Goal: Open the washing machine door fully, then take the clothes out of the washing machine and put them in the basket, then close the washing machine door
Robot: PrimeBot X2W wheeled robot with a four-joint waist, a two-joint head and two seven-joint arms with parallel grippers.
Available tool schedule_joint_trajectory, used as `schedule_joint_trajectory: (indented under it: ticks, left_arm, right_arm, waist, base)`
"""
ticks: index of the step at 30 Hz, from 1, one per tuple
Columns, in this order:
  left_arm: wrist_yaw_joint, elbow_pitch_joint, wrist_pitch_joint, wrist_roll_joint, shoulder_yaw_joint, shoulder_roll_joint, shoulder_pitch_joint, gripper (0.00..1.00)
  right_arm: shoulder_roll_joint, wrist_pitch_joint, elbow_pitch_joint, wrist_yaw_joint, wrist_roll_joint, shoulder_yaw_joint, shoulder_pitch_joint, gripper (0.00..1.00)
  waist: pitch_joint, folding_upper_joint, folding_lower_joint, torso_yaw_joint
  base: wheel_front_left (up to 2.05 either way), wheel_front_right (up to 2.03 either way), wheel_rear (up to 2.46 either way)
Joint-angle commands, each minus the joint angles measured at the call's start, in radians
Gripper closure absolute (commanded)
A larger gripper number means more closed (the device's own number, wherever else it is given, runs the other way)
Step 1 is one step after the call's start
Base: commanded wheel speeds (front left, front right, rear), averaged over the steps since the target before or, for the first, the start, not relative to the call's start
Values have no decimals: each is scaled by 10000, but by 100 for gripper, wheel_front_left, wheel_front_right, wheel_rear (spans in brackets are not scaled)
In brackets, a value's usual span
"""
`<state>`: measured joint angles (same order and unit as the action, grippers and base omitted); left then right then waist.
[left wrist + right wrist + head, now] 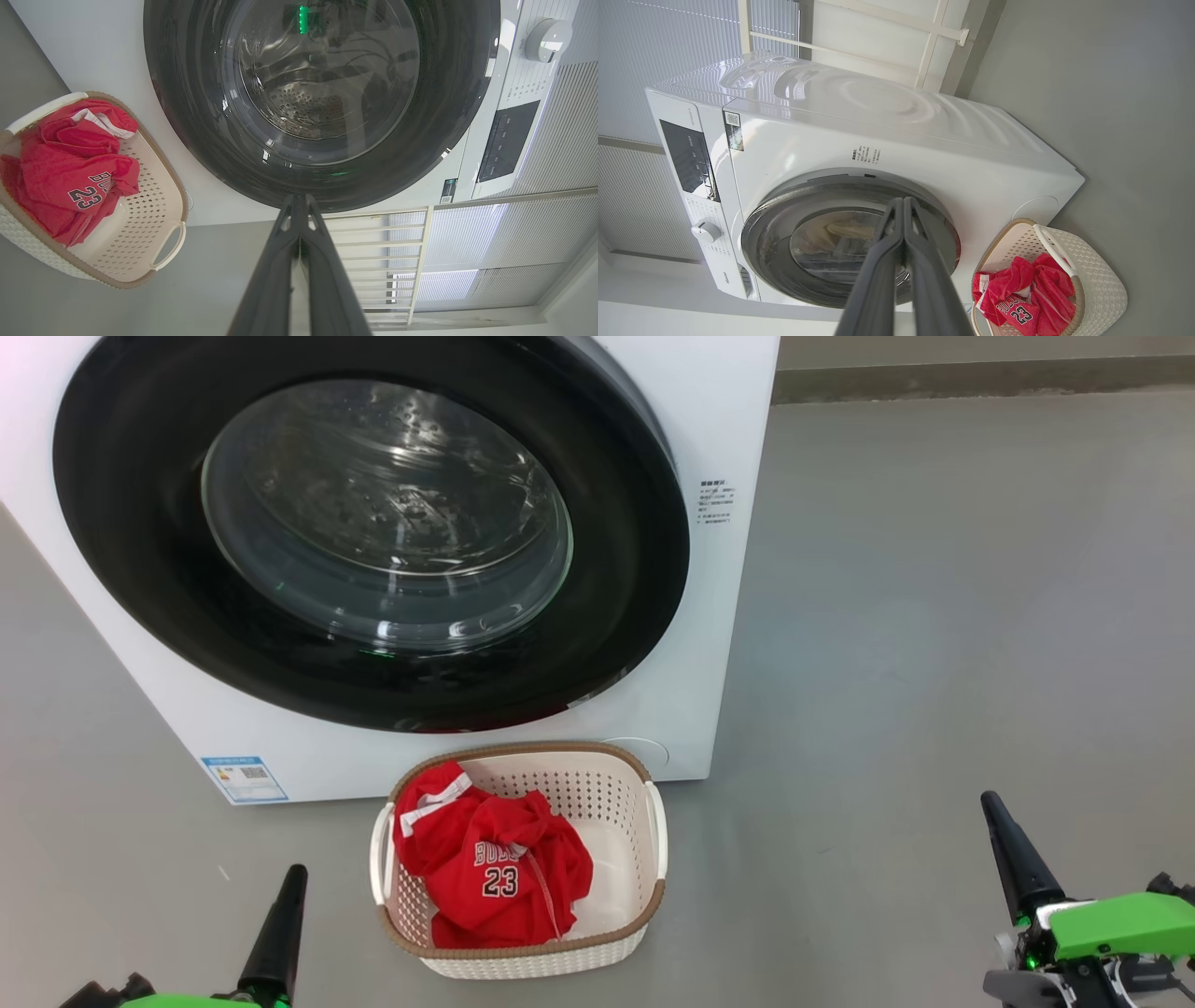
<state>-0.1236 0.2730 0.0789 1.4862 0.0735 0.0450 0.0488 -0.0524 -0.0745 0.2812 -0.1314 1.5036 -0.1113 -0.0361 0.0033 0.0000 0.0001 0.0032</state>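
Now | my left gripper (299, 201) pressed together, holding nothing | washing machine door (373, 537) looks shut, hard and slippery, I'd push its black rim | clothes (490, 873) lie in the basket (523, 748), soft, light, floppy | right gripper (903, 203) pressed together, empty

place: laundry room | cues: washing machine (327, 756), basket (532, 963), grey floor (934, 616)

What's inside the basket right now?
Red clothes, the top one a jersey numbered 23, heaped toward the basket's left side; the right side shows bare pale bottom. Anything under the heap is covered.
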Motion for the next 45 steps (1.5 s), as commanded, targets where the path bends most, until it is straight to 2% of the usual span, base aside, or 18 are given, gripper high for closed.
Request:
schedule_joint_trajectory:
  ticks: [1, 9, 45]
  left_arm:
    - [-67, -273, 127, 394, 356, 74, 470, 100]
    - [-71, -281, 347, 1221, 407, 53, 591, 100]
    - [-71, -281, 345, 1223, 404, 53, 591, 100]
  right_arm:
    - [-58, -113, -328, 5, 340, 133, -570, 100]
    - [-23, -343, -367, 7, 1095, 31, -713, 100]
    - [-4, -365, -366, 7, 1072, 3, -715, 100]
  waist:
    - [-1, 0, -1, -6]
    - [-2, 0, -1, -32]
    - [-2, 0, -1, -32]
  base:
    - [0, 0, 0]
    - [0, 0, 0]
    - [0, 0, 0]
